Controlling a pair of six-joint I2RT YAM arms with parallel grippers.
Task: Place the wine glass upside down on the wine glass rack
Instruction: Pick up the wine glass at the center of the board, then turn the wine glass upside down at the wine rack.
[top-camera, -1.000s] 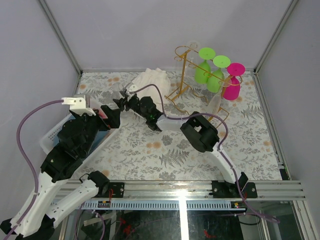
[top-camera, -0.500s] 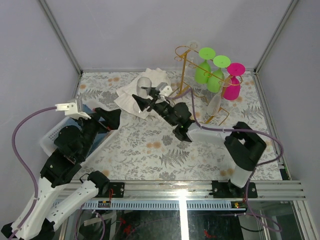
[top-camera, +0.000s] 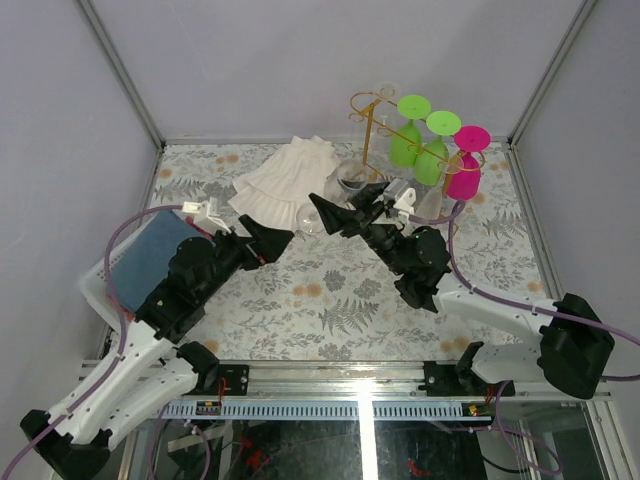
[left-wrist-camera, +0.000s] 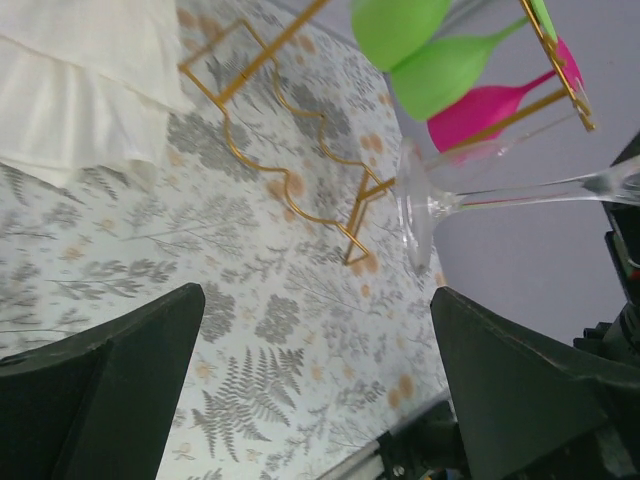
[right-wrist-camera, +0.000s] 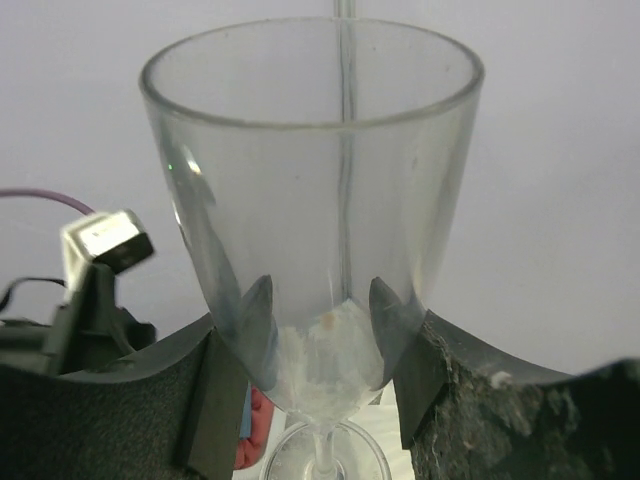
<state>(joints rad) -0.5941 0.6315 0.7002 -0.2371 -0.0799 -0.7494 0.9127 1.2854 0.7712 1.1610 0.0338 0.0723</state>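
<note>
The right pincer (right-wrist-camera: 320, 300) pinches the clear wine glass (right-wrist-camera: 310, 150) low on its bowl, one dark finger (right-wrist-camera: 250, 330) on each side just above the stem. In the wrist view the rim points away from the fingers. From above, the glass hangs in the air over the floral-patterned bench (top-camera: 330, 295), just left of the foot of the gold wine glass rack (top-camera: 366, 135) and not touching it. The rack stands at the far right of the bench. Two green glasses (top-camera: 405, 142) and a pink glass (top-camera: 463, 178) hang from its rails, feet up (a clear one seems to hang nearer, though its outline is faint).

The left pincer (left-wrist-camera: 318, 300) is spread wide with nothing between its fingers. It hovers over the middle of the bench, pointing towards the rack. A white cloth (top-camera: 280, 180) lies crumpled at the far side, left of the held glass. A white basket (top-camera: 98, 285) sits at the left edge.
</note>
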